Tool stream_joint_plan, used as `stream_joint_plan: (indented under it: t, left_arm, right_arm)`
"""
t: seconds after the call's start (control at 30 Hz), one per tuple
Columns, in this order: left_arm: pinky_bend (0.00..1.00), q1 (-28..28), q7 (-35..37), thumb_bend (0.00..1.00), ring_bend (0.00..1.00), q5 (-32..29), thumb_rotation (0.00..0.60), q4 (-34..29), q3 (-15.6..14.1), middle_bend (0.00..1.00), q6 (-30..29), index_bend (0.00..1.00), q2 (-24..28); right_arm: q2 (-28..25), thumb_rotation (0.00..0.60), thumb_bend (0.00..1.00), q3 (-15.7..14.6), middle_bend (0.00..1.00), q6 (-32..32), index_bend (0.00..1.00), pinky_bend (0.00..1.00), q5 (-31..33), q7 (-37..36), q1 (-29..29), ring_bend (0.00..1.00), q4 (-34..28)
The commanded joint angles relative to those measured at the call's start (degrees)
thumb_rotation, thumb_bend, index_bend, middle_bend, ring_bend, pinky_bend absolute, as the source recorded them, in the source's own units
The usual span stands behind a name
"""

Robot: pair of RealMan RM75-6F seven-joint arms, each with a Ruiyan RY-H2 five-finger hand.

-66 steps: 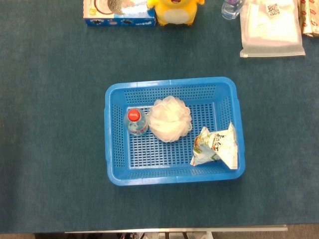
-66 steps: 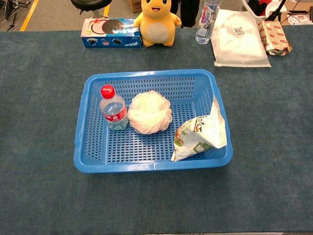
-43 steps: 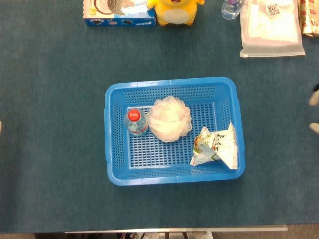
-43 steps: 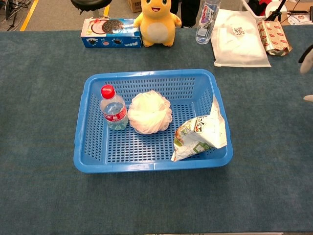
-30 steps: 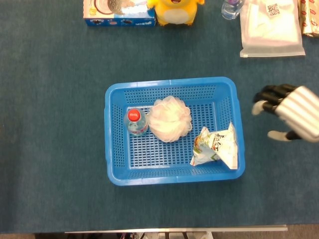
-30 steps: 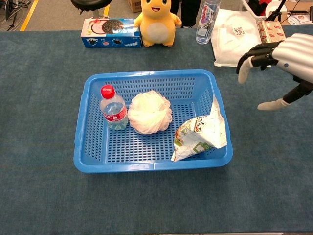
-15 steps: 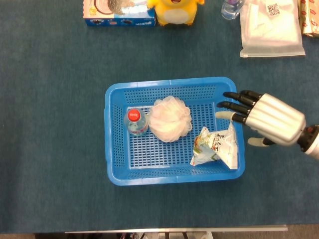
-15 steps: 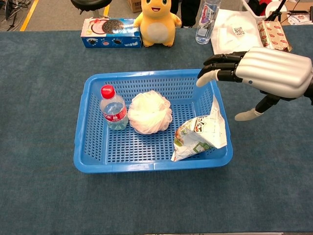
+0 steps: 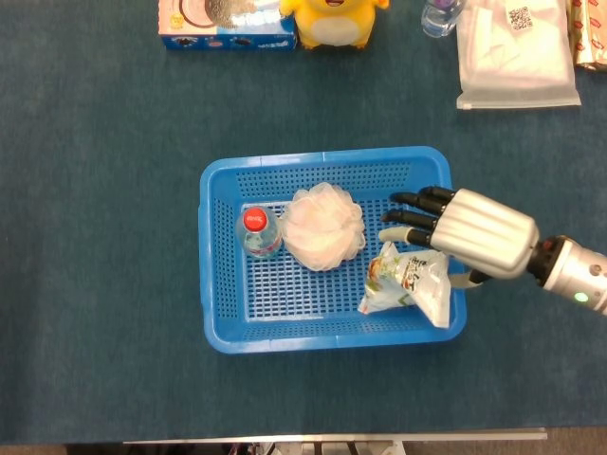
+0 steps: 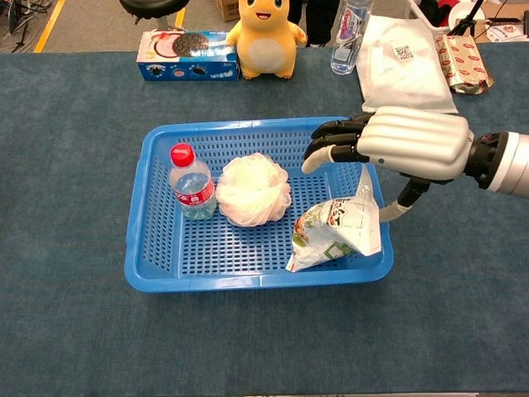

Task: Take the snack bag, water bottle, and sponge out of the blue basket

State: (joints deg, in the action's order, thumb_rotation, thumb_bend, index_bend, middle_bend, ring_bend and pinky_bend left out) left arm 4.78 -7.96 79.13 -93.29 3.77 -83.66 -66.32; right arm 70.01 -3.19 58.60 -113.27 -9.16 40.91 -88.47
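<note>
While the right hand [image 9: 465, 232] hovers over the blue basket's [image 9: 213, 284] right side, fingers apart and holding nothing, the snack bag [image 9: 410, 282] lies beneath it.
Seen from the head, the water bottle [image 9: 257, 230] stands beside the sponge [image 9: 325, 226]; from the chest, the right hand [image 10: 397, 145] spreads above the snack bag [image 10: 339, 231], with water bottle [image 10: 191, 184] and sponge [image 10: 252, 189] inside the blue basket [image 10: 149, 231] on the desk [image 10: 66, 165].
</note>
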Motion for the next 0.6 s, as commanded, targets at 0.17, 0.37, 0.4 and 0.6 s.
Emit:
stream_joint_plan:
  t: [0.17, 0.37, 0.4, 0.6]
  left_arm:
    - [0.46, -0.21, 0.6, 0.32, 0.33, -0.09, 0.6, 0.42, -0.05, 0.49, -0.04, 0.5, -0.02]
    - [0.46, -0.38, 0.98, 0.32, 0.33, -0.01, 0.6, 0.63, -0.11, 0.49, -0.16, 0.5, -0.04]
    - [0.46, -0.41, 1.02, 0.32, 0.33, 0.0, 0.6, 0.64, -0.12, 0.49, -0.17, 0.5, -0.03]
    - [0.46, -0.46, 1.17, 0.32, 0.33, 0.02, 0.6, 0.71, -0.13, 0.49, -0.13, 0.5, -0.01]
  right_arm:
    - [2.51, 0.6, 0.0, -0.97, 0.31, -0.26, 0.29, 0.26, 0.7, -0.55, 1.29, 0.19, 2.16]
    - [4.46, 0.6, 0.0, -1.27, 0.49, 1.34, 0.5, 0.34, 1.33, -0.84, 1.55, 0.38, 4.1]
    - [4.72, 0.6, 0.0, -1.31, 0.52, 1.6, 0.53, 0.35, 1.49, -0.9, 1.53, 0.41, 4.36]
    - [5.95, 0.6, 0.0, -1.49, 0.67, 3.4, 0.67, 0.43, 2.43, -0.85, 1.22, 0.57, 5.85]
